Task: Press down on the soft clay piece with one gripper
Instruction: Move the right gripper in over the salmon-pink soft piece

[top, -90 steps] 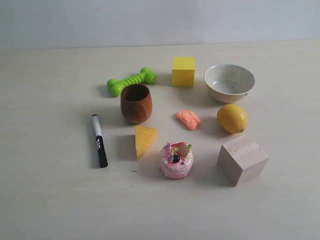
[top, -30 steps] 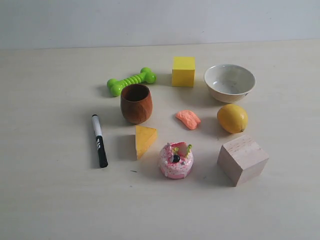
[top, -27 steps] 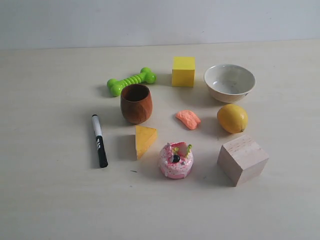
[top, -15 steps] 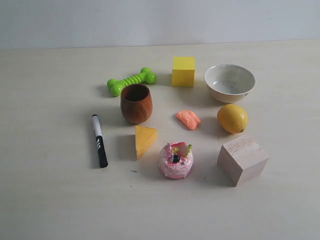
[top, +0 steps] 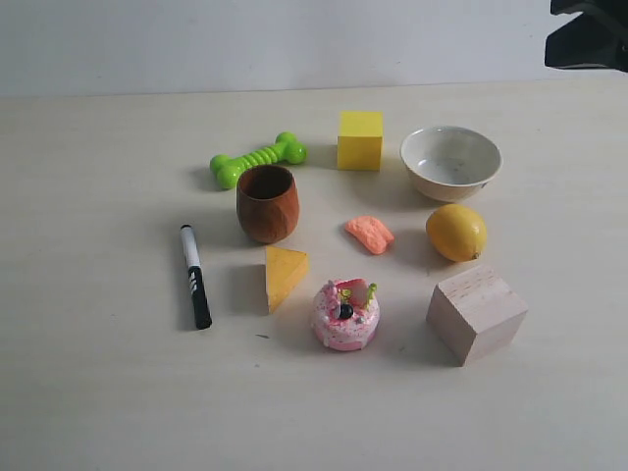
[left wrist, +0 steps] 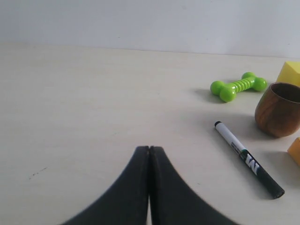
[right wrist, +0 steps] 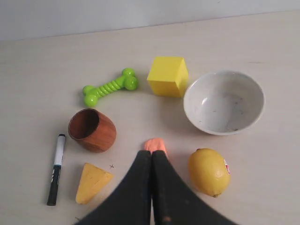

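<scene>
The soft clay piece is a small salmon-orange lump lying on the table between the wooden cup and the lemon. In the right wrist view the clay peeks out just past the tips of my right gripper, which is shut and hangs high above it; most of the clay is hidden behind the fingers. A black part of the right arm shows at the top right corner of the exterior view. My left gripper is shut with nothing in it, over bare table far from the clay.
Around the clay stand a wooden cup, lemon, white bowl, yellow cube, cheese-like wedge, pink donut-cake toy and wooden block. A green bone toy and a marker lie to the left.
A black part of the right arm has come into the top right corner of the exterior view. Nothing on the table has moved.
</scene>
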`<state>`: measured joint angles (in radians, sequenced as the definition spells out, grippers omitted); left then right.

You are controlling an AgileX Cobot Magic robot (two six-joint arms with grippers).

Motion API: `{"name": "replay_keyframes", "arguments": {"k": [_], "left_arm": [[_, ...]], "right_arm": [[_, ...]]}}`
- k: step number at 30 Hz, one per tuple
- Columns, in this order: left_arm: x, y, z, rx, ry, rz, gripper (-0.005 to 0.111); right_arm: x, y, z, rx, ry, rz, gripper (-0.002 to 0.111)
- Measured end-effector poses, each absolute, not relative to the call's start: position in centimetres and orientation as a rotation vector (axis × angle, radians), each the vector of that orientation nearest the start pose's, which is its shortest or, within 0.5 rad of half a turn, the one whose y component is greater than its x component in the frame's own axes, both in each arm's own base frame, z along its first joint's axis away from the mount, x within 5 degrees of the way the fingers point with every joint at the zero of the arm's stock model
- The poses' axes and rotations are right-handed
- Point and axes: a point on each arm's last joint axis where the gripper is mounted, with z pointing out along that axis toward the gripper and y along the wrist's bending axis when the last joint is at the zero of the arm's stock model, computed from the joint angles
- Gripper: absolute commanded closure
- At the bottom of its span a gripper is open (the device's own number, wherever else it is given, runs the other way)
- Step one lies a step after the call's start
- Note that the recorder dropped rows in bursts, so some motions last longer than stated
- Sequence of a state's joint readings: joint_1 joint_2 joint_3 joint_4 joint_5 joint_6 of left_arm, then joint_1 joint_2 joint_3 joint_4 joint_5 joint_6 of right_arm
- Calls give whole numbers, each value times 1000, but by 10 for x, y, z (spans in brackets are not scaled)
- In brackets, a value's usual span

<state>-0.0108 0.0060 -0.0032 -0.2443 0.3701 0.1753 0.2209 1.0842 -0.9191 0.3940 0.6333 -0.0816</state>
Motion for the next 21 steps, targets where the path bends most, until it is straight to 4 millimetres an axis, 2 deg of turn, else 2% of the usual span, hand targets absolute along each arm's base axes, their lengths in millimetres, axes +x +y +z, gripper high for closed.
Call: {"name": "replay_keyframes", "arguments": {"k": [4, 10, 15, 18, 21], "left_arm": [[53, -9, 182, 22, 1847, -125, 107], [53, -9, 182, 22, 1847, -125, 107], [53, -9, 182, 22, 1847, -125, 107], [53, -9, 182, 22, 1847, -125, 107], [53, -9, 182, 22, 1847, -125, 107]], "right_arm": [[215, 70, 331, -72, 2330, 525, 108], [227, 87, 304, -93, 2513, 468, 108], [242, 113, 295, -166, 2618, 323, 108], [256, 131, 297, -200, 2633, 278, 108], [270, 154, 289, -210, 2678, 270, 108]]}}
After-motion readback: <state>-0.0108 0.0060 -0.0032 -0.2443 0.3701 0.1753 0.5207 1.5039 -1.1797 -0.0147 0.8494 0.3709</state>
